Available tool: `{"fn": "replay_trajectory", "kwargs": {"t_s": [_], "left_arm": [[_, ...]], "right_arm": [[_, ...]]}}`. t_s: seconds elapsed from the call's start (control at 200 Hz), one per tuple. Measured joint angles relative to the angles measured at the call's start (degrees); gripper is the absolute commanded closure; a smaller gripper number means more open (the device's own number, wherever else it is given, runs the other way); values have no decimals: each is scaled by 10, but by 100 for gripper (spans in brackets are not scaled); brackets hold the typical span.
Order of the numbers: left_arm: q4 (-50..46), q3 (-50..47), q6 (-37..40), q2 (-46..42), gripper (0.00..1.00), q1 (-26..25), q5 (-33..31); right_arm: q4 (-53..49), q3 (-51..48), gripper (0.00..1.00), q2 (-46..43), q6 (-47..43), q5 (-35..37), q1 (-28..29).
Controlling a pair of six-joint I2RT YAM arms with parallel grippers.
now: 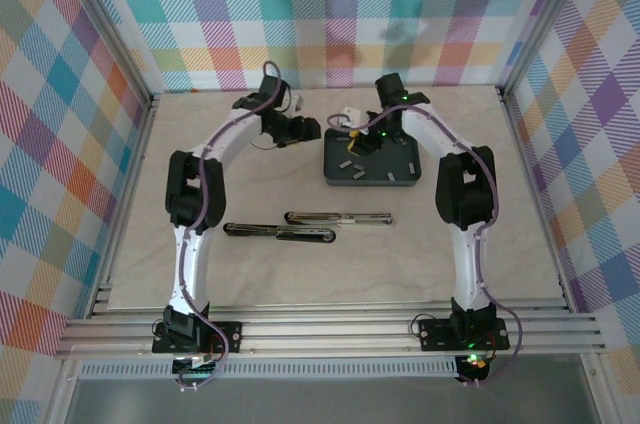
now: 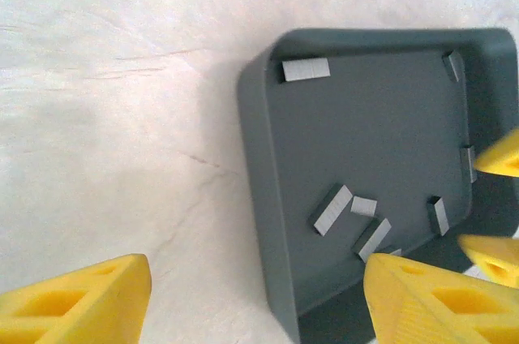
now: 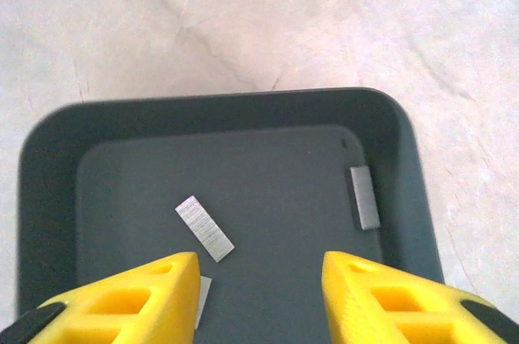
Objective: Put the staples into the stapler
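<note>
Short silver-grey metal staples (image 3: 204, 229) lie scattered in the dark grey rounded tray (image 3: 49, 165), axes differing: 1 diagonal just ahead of the right hand (image 3: 259, 263), 1 along the wall past its right finger. Both hands gape empty, the left hand (image 2: 255, 279) over the tray's rim. The long dark stapler (image 1: 338, 217) lies in front of them.

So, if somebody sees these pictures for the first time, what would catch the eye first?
Most likely the dark grey tray at the far middle of the table, with small silver staples scattered on its floor. The right gripper hangs open above it, and the left gripper is open beside its left edge. Nearer the front edge, the stapler lies flat on the table.
</note>
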Motion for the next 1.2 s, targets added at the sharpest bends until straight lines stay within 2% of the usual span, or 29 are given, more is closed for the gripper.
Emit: {"fn": "replay_trajectory", "kwargs": {"t_s": [0.165, 0.345, 0.97, 1.2], "left_arm": [[-5, -31, 0, -45, 30, 23, -11], [-15, -48, 2, -53, 30, 27, -18], [-25, -65, 3, -56, 30, 27, -22], [-26, -70, 3, -56, 30, 27, -26]], "right_arm": [[-39, 28, 55, 41, -94, 1, 10], [-64, 70, 55, 82, -137, 0, 17], [-106, 130, 56, 146, -169, 1, 29], [-111, 145, 60, 152, -169, 7, 30]]}}
